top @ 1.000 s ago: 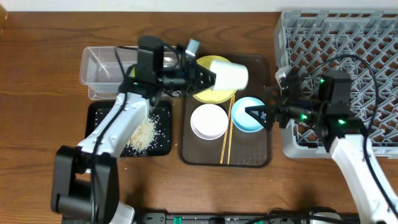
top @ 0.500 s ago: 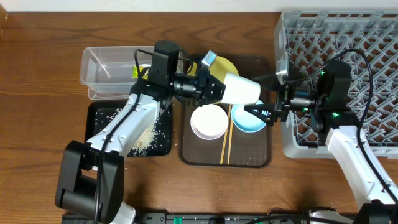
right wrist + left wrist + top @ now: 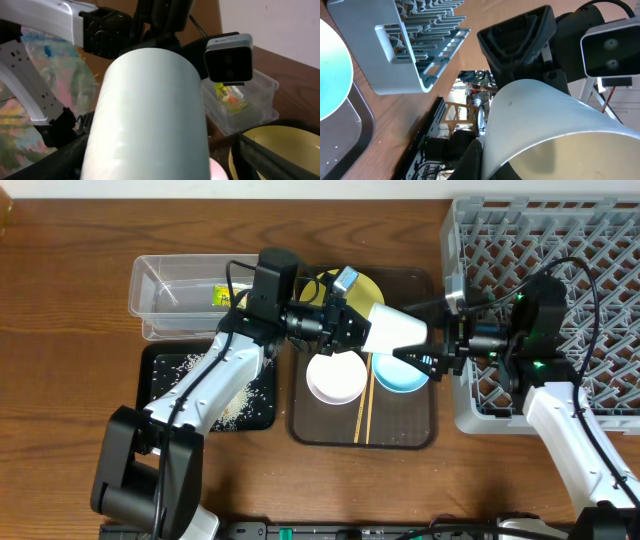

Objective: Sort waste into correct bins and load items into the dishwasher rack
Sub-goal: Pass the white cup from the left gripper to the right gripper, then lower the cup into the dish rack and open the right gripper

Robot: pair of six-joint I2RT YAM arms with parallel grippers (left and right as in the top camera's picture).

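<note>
My left gripper (image 3: 348,325) is shut on the rim of the small white cup (image 3: 398,332) and holds it sideways above the brown tray. The cup fills the left wrist view (image 3: 545,125) and the right wrist view (image 3: 155,115). My right gripper (image 3: 416,336) is open, its fingers on either side of the cup's base. Under them lie the yellow plate (image 3: 365,286), the light blue bowl (image 3: 398,378), the white bowl (image 3: 335,376) and the chopsticks (image 3: 364,415). The grey dishwasher rack (image 3: 560,240) stands at the right.
The clear tub (image 3: 165,280) at the back left holds the green-and-orange wrapper (image 3: 221,295). The black tray (image 3: 160,362) in front of it holds the rice (image 3: 236,394). The dark brown serving tray (image 3: 420,430) lies between the bins and the rack.
My left arm has carried the cup to the right, from over the yellow plate to between the right gripper's fingers. The right gripper has risen slightly to meet it.
</note>
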